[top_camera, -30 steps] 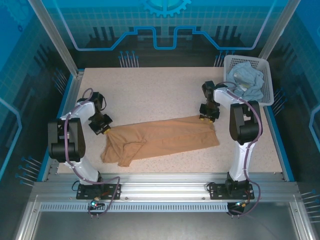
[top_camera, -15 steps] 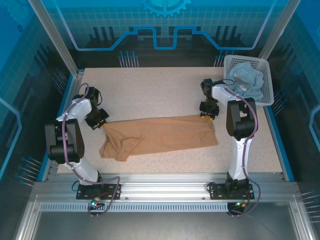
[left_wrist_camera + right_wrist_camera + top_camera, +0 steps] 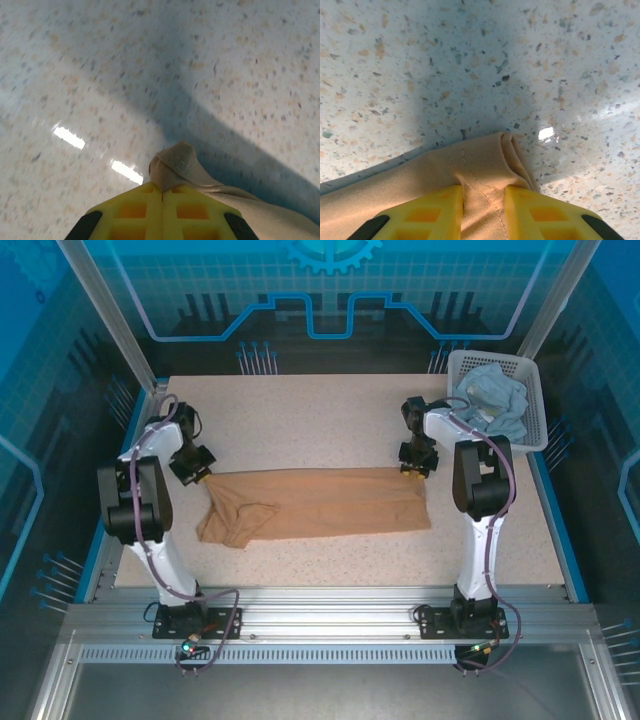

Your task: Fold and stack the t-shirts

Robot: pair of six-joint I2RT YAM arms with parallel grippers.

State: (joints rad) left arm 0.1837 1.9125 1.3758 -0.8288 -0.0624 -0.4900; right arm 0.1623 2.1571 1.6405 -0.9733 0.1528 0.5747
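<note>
The tan t-shirt [image 3: 320,502] lies stretched in a long band across the middle of the table, bunched at its left end. My left gripper [image 3: 203,478] holds its left far corner; in the left wrist view the yellow jaws [image 3: 162,190] are pressed together on a hemmed tip of cloth [image 3: 177,162]. My right gripper [image 3: 411,472] is partly open at the right far corner; in the right wrist view its jaws [image 3: 484,200] stand apart with tan cloth [image 3: 470,160] between them. The pale blue t-shirt [image 3: 497,400] lies crumpled in the basket.
The white lattice basket [image 3: 490,355] stands at the table's far right corner, just behind the right arm. Bare speckled tabletop [image 3: 300,420] stretches behind the shirt and in front of it. Blue rails edge the table on both sides.
My left gripper has moved away from me and to the left, drawing the shirt's left end with it, so the shirt now lies straighter. The right gripper has hardly moved.
</note>
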